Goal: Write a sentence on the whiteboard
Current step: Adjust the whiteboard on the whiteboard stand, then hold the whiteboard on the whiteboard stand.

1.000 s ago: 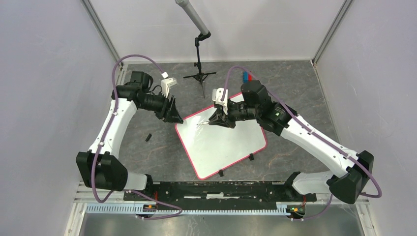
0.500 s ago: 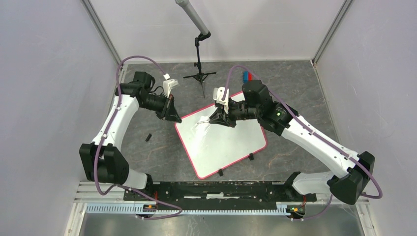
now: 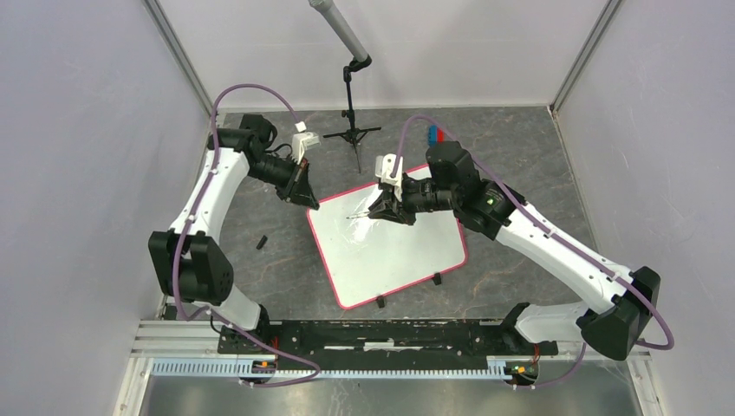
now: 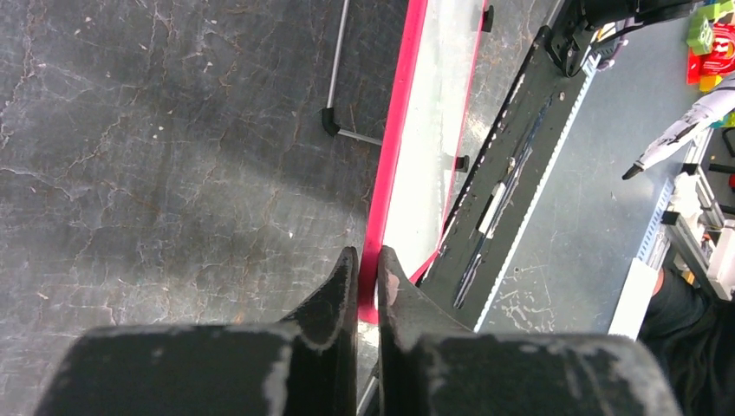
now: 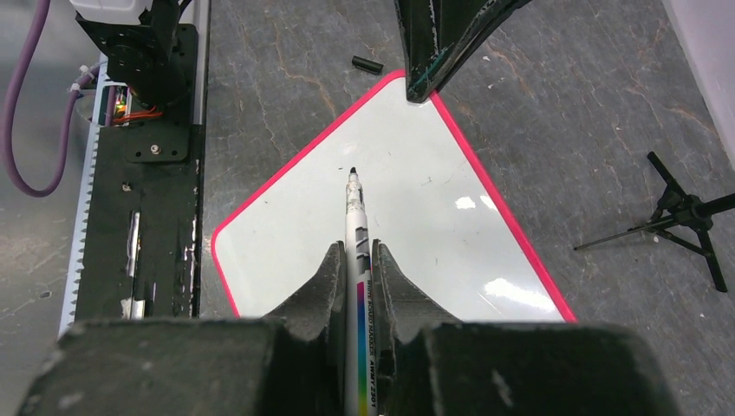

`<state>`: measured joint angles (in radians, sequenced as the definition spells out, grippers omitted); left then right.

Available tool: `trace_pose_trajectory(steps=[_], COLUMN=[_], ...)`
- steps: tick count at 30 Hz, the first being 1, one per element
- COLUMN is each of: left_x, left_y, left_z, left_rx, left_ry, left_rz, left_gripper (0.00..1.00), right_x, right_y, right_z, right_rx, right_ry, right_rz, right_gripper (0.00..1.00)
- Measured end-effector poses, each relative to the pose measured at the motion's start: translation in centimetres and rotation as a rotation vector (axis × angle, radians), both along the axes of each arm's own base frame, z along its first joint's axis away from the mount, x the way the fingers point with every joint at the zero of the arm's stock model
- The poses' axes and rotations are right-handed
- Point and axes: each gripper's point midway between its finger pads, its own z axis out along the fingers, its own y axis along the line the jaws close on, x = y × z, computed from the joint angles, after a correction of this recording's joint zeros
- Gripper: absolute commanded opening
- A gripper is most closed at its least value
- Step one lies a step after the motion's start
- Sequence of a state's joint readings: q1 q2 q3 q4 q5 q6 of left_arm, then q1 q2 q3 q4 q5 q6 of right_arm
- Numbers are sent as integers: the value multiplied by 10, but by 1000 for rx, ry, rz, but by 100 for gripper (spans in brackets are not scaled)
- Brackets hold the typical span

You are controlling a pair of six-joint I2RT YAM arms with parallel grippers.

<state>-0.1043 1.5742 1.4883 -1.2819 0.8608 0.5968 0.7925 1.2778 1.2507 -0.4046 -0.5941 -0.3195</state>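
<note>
The whiteboard (image 3: 390, 251) stands tilted on the table, white with a pink-red rim, turned at an angle. My left gripper (image 3: 305, 198) is shut on the rim at its far-left corner; the left wrist view shows the rim (image 4: 394, 156) between the jaws of that gripper (image 4: 368, 253). My right gripper (image 3: 379, 212) is shut on a white whiteboard marker (image 5: 356, 251), uncapped, black tip just above the board (image 5: 416, 225), near the left gripper (image 5: 429, 78). No sentence shows on the board.
A black marker cap (image 3: 260, 242) lies on the dark table left of the board. A small black tripod stand (image 3: 351, 130) is at the back. Red and blue items (image 3: 435, 133) sit behind the right arm. The black base rail (image 3: 381, 334) runs along the near edge.
My left arm has moved toward the back, now gripping the corner, and the whiteboard has shifted and turned slightly to the left. The right gripper with the marker has hardly moved.
</note>
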Motion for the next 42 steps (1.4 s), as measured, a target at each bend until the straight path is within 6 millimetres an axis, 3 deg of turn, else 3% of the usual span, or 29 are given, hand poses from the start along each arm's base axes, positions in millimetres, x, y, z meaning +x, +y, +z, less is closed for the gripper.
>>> trace_pose_trajectory(steps=[3,6,13,21,26,37,42], left_x=[1,5,-3,-7,-7,-6,-7], left_y=[1,6,26,18,16,11,10], left_z=[0,2,5,1,1,2,1], left_rx=[6,-11,-92,-153,-176,-200,-200], left_ry=[0,-4,-21,5,13,18,22], left_rz=[1,25,173,174,168,154,148], left_gripper=[53,60,60,54,47,42,32], right_x=[-2,-2,0,-7,-11,-12,-11], right_y=[2,8,26,52,62,69,72], right_z=[-1,-7,-24,-25,-38,-54,-65], right_rx=[-3,-15,-60,-75,-116,-166,-193], right_ry=[1,5,-6,-41,-53,-73,-69], right_rz=[6,9,-8,3,1,-9,-8], right_gripper=[0,0,0,0,0,0,0])
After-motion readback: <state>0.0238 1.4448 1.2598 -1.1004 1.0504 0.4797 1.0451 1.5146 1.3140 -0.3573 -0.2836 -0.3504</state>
